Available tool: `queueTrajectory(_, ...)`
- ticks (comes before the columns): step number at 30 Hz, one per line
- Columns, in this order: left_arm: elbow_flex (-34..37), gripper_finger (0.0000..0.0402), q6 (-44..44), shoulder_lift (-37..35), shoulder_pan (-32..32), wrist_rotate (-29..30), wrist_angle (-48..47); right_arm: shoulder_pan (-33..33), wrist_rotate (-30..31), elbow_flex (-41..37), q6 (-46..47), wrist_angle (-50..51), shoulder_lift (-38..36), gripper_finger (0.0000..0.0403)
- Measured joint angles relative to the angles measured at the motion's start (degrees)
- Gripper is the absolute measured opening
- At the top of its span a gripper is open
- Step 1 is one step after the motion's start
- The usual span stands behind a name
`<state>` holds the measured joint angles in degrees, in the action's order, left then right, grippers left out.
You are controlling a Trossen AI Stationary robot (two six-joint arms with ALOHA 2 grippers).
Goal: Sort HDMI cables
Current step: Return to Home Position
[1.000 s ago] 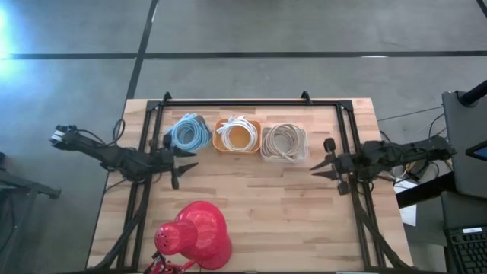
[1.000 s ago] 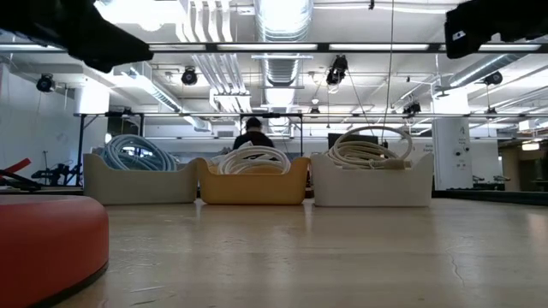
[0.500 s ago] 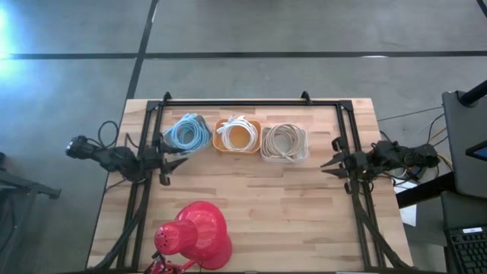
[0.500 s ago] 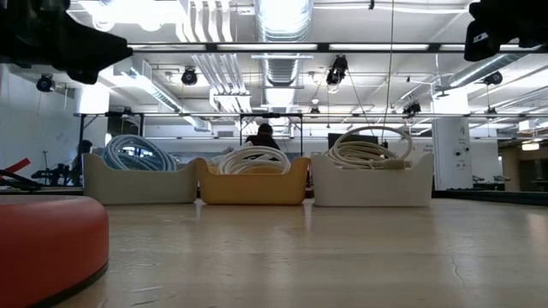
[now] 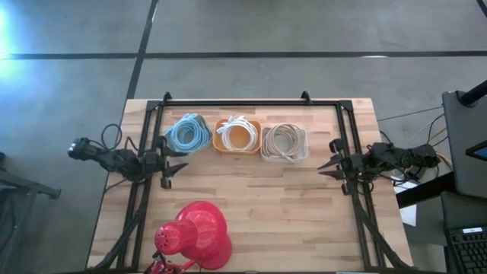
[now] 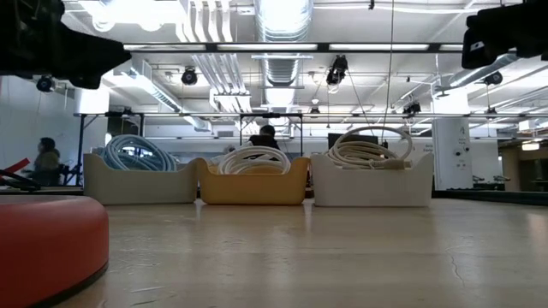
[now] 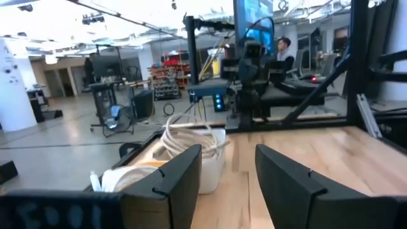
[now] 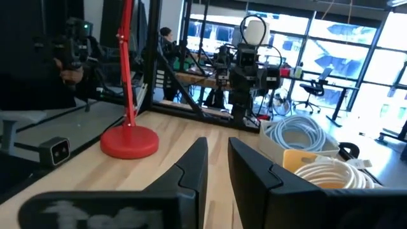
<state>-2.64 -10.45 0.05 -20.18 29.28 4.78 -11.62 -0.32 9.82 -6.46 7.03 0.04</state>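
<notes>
We see a pale wooden surface [image 5: 266,205] with a black frame [image 5: 251,103] around its back and sides, standing on a grey floor [image 5: 304,30] crossed by dark lines. From surface height the room behind is a large hall with ceiling ducts and strip lights. One person [image 6: 44,161] sits far off to the side, and part of another [image 6: 267,135] shows just above the orange bin [image 6: 253,188].

Both arms are stretched low and level, each pointing inward toward the orange bin. The left gripper [image 5: 183,159] hangs on the far side of the cream bin [image 6: 137,186] from the orange bin, its fingers apart and holding nothing. The right gripper [image 5: 326,167] hangs beyond the white bin [image 6: 372,188], also spread and holding nothing.

We count three bins in one row, two arms and one red lamp [image 5: 199,232]. The orange bin is in the middle and holds the white HDMI cables [image 5: 238,129]. The cream bin just beside it on the left arm's side holds the light blue HDMI cables [image 5: 188,134]. The white bin on its right arm's side holds the beige HDMI cables [image 5: 284,141]. That makes three heaps of coils; we cannot count the single coils inside any heap. The lamp lies well apart from the orange bin, near the front edge on the left arm's side.
</notes>
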Motion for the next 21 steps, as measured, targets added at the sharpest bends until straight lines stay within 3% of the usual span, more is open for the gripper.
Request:
queueTrajectory(16, 2.15, 0.0177, 1.11, 0.13, 0.11, -0.1, -0.61, 0.0, -0.1, -6.71, -1.27, -0.42, -0.01, 0.0059)
queueTrajectory(21, 2.15, 0.0177, -0.5, 0.69, 0.15, 0.32, -0.75, 0.04, 0.3, -7.92, -1.25, -5.5, 1.59, 0.0059)
